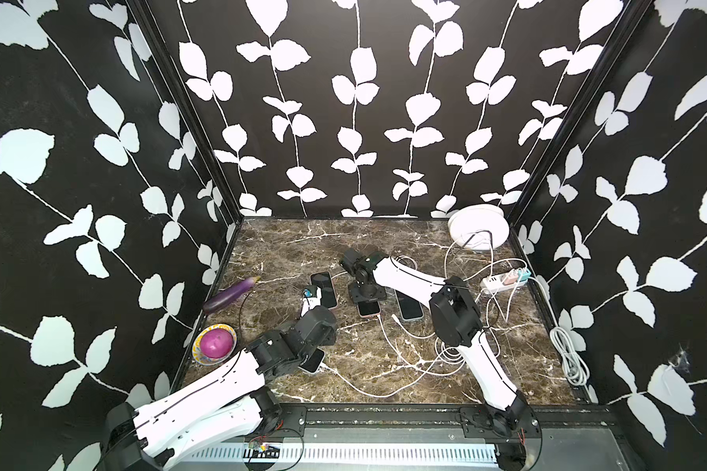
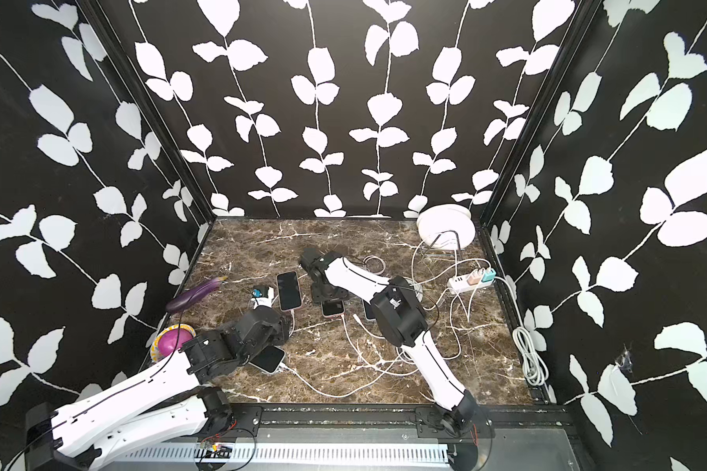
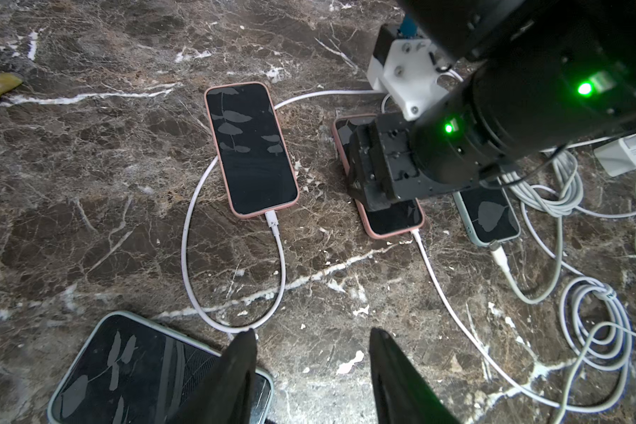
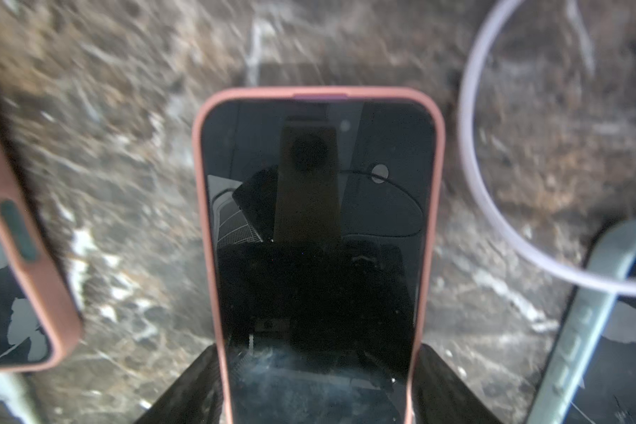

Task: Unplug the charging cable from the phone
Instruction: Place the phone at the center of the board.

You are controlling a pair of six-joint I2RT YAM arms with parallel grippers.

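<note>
- far left by the wall, a patterned bowl (image 1: 198,351) holds one round purple thing (image 1: 217,342); an eggplant (image 1: 231,293) lies loose on the counter (image 3: 89,220) just beyond it.
- your left claw (image 3: 313,332) hangs spread and empty over the counter, one finger above a teal-cased phone (image 3: 125,367).
- the middle pink phone (image 3: 393,216) lies flat mid-counter, with its white charging cable (image 3: 441,286) plugged into the end nearest you.
- expect the cable to be light and limp, so tugging the cord would only bend it. take the stiff plug (image 3: 416,234) right at the case and draw it straight out. the glass looks slick, the case grippier.
- your right claw (image 4: 314,356) pinches that phone across its width, fingers against both long edges.
- in the far right corner, a wire rack (image 1: 480,234) holds a white plate (image 1: 478,222).
</note>
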